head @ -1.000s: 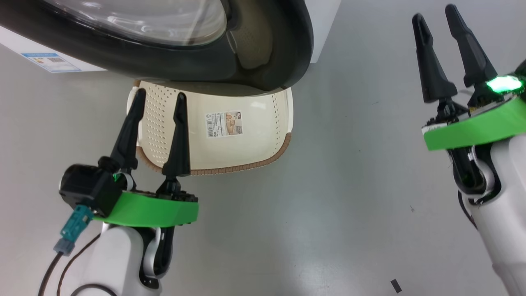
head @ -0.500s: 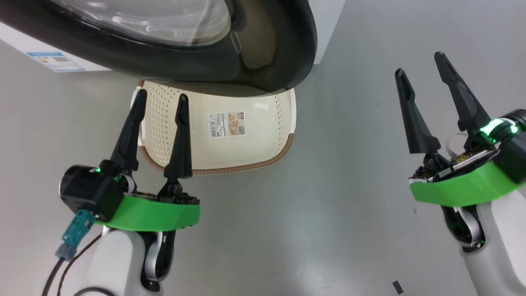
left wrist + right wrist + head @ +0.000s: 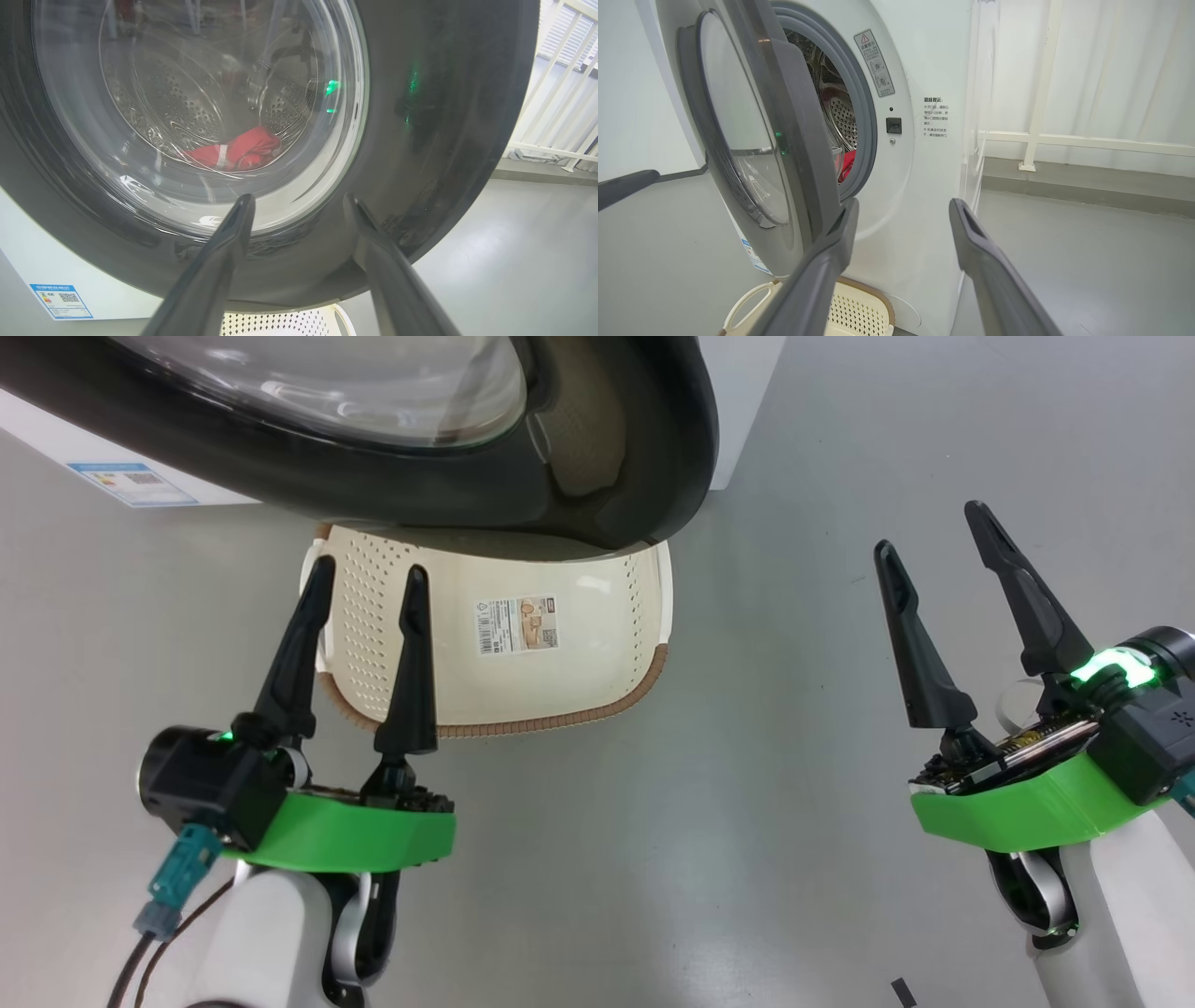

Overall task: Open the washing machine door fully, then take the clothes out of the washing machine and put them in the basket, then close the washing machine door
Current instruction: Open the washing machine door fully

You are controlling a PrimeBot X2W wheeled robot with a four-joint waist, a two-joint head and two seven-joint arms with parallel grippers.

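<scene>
Step one: glossy black round glass door (image 3: pixel 798 140) only ajar. left gripper (image 3: pixel 371 566), right gripper (image 3: pixel 929 527) splayed, empty. Next probably: hook edge ahead-left of right fingers (image 3: pixel 822 270), swing wide.

The washing machine door (image 3: pixel 752 140) hangs ajar, red clothes (image 3: pixel 845 166) in the drum (image 3: pixel 844 122).

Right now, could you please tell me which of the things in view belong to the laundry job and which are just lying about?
For the job: washing machine, washing machine door, red clothes in the drum, basket below the door.
Just there: white railing, pale curtain, small black scrap on the floor.
</scene>
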